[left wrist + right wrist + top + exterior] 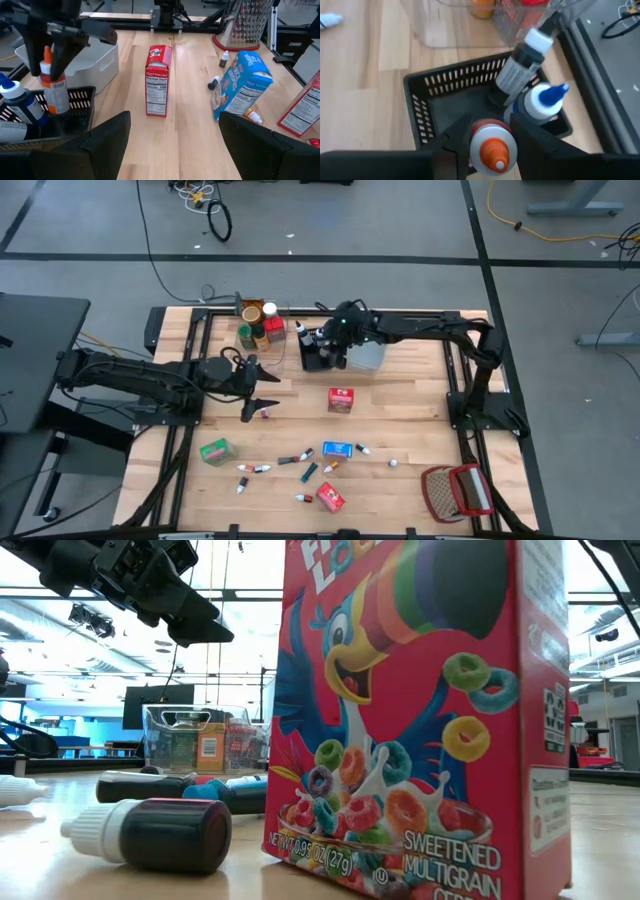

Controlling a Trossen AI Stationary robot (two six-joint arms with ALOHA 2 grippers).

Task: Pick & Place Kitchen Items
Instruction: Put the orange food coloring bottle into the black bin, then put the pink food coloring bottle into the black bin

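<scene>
My right gripper [334, 343] hangs over the black bin [432, 87] at the table's far middle, part open around a small bottle with an orange nozzle [490, 148]. Two bottles stand in that bin, a dark one with a white cap [522, 65] and one with a blue nozzle [546, 98]. My left gripper [262, 392] waits open at the left, its fingers wide apart around nothing [175, 125]. A red box [158, 80] stands upright mid-table. A blue box [243, 82], a green box [214, 451], another red box [420, 710] and several small tubes [300, 460] lie nearer the front. My right gripper has the bottle's upper part, just below the orange nozzle [48, 70], between its two fingers. The fingers slant down at it from above. The bottle stands upright below them, nozzle up, and its lower end [59, 105] sits below the black bin's rim.
A clear bin [258, 325] with jars stands left of the black bin, and a pale grey-blue bin [367, 356] stands right of it. A red-and-white wire basket [458, 492] sits at the front right corner. Bare wood lies between the standing red box and the bins.
</scene>
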